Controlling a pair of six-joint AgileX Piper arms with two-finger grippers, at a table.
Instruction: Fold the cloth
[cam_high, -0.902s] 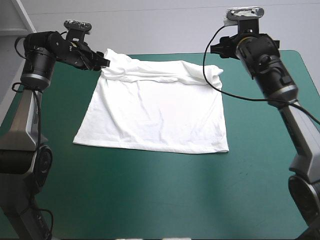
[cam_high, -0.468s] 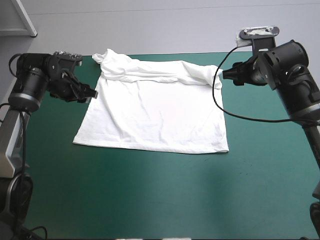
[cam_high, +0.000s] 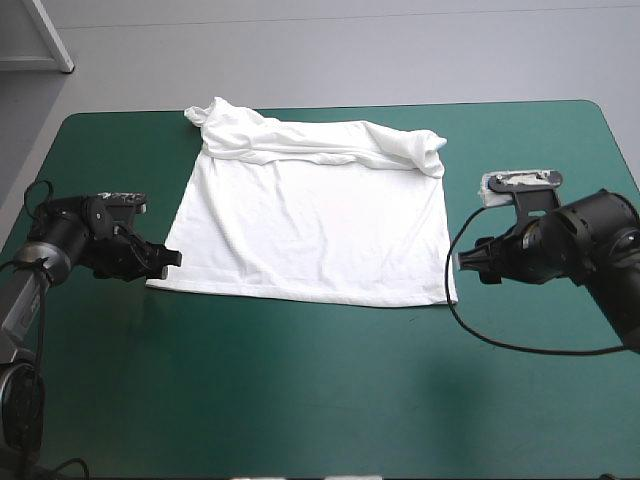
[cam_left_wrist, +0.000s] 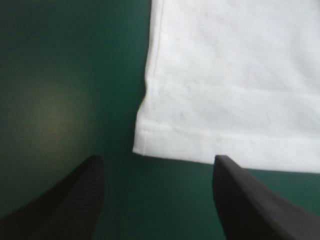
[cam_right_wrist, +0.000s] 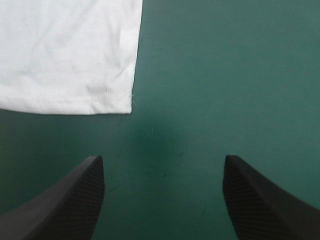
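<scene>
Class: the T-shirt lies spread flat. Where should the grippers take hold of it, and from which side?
At the near hem corners of the T-shirt, from the outer sides: left gripper on the left corner, right gripper on the right corner. It lies flat there, and both open grippers face those corners.

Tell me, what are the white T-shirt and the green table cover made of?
The T-shirt looks like thin, matt knit cotton: it shows soft creases and a stitched hem. The teal-green cover looks like a smooth mat with a faint sheen, lying flat. It may be rubber or vinyl; I cannot tell which.
</scene>
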